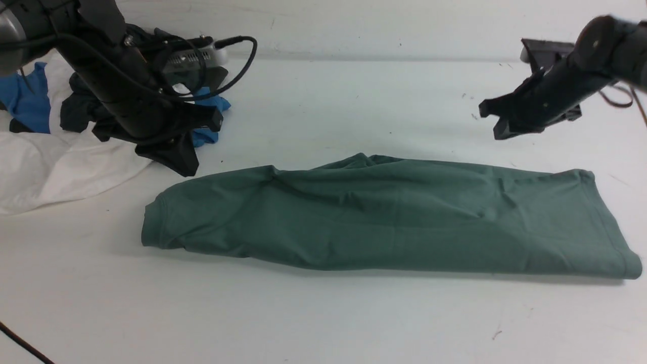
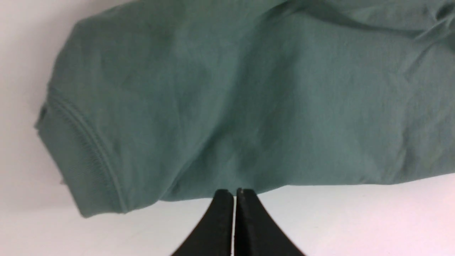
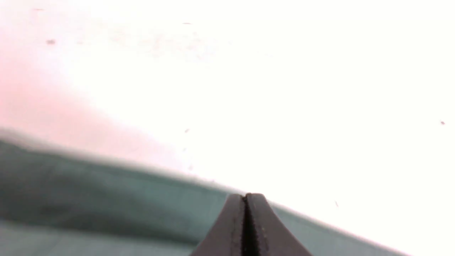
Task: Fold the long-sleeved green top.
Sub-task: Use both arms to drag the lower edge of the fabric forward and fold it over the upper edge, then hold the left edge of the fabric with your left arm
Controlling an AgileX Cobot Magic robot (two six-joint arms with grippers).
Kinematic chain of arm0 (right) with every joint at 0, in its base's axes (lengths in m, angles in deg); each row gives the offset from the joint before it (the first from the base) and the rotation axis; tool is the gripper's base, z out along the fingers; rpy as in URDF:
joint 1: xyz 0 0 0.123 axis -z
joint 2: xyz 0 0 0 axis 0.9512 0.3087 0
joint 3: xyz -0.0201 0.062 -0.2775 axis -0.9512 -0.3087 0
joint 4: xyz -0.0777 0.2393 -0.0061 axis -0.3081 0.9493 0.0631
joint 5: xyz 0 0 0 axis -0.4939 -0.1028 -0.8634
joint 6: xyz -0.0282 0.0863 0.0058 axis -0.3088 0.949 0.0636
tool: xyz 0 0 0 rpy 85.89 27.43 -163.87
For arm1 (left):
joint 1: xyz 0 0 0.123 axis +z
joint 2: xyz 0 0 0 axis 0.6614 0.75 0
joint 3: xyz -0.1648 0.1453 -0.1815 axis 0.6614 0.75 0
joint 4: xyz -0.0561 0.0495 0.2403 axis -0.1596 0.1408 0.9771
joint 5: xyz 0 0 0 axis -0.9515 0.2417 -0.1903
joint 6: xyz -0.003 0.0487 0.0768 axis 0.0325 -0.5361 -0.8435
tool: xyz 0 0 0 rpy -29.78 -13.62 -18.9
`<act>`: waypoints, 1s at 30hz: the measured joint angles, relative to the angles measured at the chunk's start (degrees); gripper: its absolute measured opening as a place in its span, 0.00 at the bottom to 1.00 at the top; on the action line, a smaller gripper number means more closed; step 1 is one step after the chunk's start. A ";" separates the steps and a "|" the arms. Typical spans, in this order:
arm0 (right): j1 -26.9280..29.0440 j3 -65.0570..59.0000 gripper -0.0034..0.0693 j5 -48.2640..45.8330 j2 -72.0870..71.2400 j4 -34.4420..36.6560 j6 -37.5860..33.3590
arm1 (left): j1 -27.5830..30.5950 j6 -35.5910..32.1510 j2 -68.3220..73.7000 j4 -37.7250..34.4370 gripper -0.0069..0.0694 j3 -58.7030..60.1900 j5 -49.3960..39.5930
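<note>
The green long-sleeved top (image 1: 394,217) lies on the white table (image 1: 323,323), folded into a long band running left to right, with a ribbed hem at each end. Neck label and chest logo are hidden. My left gripper (image 1: 188,168) is shut and empty, hovering just beyond the band's far left end. In the left wrist view its tips (image 2: 233,192) sit at the edge of the top (image 2: 227,99). My right gripper (image 1: 493,124) is shut and empty, raised above the table beyond the band's right part. In the right wrist view its tips (image 3: 246,195) are over the blurred edge of the top (image 3: 106,202).
A pile of other clothes sits at the back left behind my left arm: a white garment (image 1: 60,162), a blue one (image 1: 25,101) and a dark one (image 1: 81,108). A black cable (image 1: 20,344) crosses the front left corner.
</note>
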 joint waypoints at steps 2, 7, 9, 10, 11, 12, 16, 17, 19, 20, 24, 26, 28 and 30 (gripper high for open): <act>0.26 3.58 0.03 -8.24 -1.73 -0.20 -0.22 | 0.04 0.76 -0.85 1.73 0.09 0.97 -0.05; 0.28 5.68 0.03 -12.17 -5.41 -0.19 -0.27 | 0.04 1.87 0.44 6.74 0.17 3.73 -0.05; 0.28 5.68 0.03 -12.39 -5.78 -0.19 -0.21 | 0.04 2.73 1.18 8.53 0.22 4.03 0.02; 0.28 5.68 0.03 -12.51 -5.78 -0.19 -0.21 | 0.04 3.65 1.64 9.43 0.27 4.23 0.02; 0.28 5.68 0.03 -12.58 -5.78 -0.19 -0.21 | 0.06 4.37 2.04 9.97 0.32 4.22 0.02; 0.28 5.68 0.03 -12.73 -5.78 -0.19 -0.21 | 0.06 5.08 2.37 10.28 0.37 4.22 0.02; 0.28 5.68 0.03 -12.74 -5.78 -0.19 -0.17 | 0.06 7.01 3.86 10.34 0.59 4.22 0.08; 0.28 5.68 0.03 -12.85 -5.78 -0.19 -0.10 | 0.06 7.92 4.47 10.34 0.64 4.22 0.08; 0.28 5.68 0.03 -12.90 -5.78 -0.19 0.04 | 0.06 9.53 6.06 10.72 0.73 4.22 0.12; 0.28 5.68 0.03 -12.90 -5.78 -0.12 0.04 | 0.06 9.68 6.23 10.91 0.74 4.22 0.12; 0.28 5.68 0.03 -12.90 -5.78 1.20 0.09 | 0.06 12.47 10.61 12.82 0.83 4.22 0.32; 0.23 5.68 0.03 -12.90 -5.78 2.24 0.88 | 0.06 13.47 12.80 13.04 0.84 4.22 0.55; 0.05 5.68 0.03 -12.90 -5.84 2.35 1.48 | 0.06 13.82 14.34 12.95 0.84 4.22 0.67; -0.41 5.29 0.03 -12.90 -6.28 1.85 1.98 | 0.06 13.89 15.34 12.15 0.84 3.93 0.56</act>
